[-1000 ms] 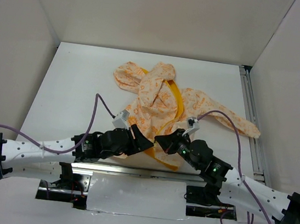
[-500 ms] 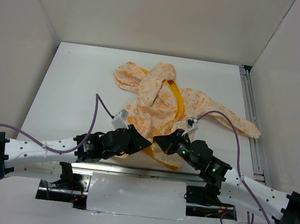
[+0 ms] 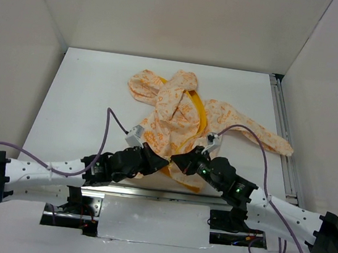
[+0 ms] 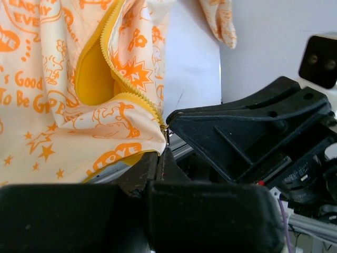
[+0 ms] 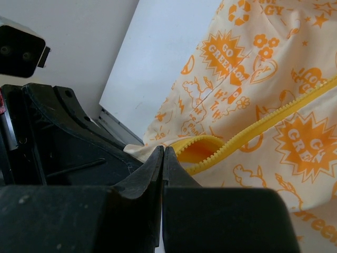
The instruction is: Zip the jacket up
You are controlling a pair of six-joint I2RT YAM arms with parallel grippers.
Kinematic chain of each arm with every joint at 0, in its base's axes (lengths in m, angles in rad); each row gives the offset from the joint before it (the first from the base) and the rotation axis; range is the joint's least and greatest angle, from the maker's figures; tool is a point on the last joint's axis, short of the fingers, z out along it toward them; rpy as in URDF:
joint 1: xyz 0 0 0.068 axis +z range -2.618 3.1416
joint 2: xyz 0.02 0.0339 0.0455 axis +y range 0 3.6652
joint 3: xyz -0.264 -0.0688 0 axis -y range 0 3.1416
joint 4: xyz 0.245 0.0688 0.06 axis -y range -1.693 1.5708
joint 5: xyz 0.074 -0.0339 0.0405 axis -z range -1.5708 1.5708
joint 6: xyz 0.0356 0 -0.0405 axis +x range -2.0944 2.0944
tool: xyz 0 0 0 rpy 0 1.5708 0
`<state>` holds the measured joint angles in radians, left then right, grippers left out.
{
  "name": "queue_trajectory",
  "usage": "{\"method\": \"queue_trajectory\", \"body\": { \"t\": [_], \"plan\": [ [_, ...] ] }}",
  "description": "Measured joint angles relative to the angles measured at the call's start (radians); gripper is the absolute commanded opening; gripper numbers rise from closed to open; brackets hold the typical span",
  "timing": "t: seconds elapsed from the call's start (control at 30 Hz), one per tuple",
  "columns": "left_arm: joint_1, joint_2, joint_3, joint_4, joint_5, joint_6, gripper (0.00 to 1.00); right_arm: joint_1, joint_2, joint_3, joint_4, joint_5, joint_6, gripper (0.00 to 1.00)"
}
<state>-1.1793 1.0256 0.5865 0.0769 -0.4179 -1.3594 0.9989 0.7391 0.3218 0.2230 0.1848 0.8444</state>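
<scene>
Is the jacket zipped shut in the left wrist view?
No: the zipper teeth gape apart above the hem of the jacket, showing the yellow lining between them.

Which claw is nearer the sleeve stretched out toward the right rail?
Right, narrowly. Both claws meet at the near hem of the jacket; the right claw sits on the side toward the sleeve, the left claw just past it, farther away.

Left gripper [image 3: 163, 161] and right gripper [image 3: 176, 160] sat nose to nose at the jacket [image 3: 176, 118] hem, so nothing could pass between them. Table [image 3: 85, 97] to its left was wide open.
</scene>
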Motion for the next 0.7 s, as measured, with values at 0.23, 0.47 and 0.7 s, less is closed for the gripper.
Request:
{"method": "queue_trajectory", "body": {
  "t": [0.23,0.47,0.7],
  "plan": [
    [0.006,-0.215,-0.111,0.057,0.026,0.105,0.00,0.014,0.097,0.076,-0.002,0.143,-0.009,0.00],
    [0.006,-0.417,-0.151,-0.050,0.050,0.143,0.00,-0.039,0.330,0.152,0.022,0.239,-0.016,0.00],
    [0.008,-0.529,-0.168,-0.198,0.016,0.104,0.00,-0.212,0.502,0.267,0.079,0.291,-0.131,0.00]
  ]
}}
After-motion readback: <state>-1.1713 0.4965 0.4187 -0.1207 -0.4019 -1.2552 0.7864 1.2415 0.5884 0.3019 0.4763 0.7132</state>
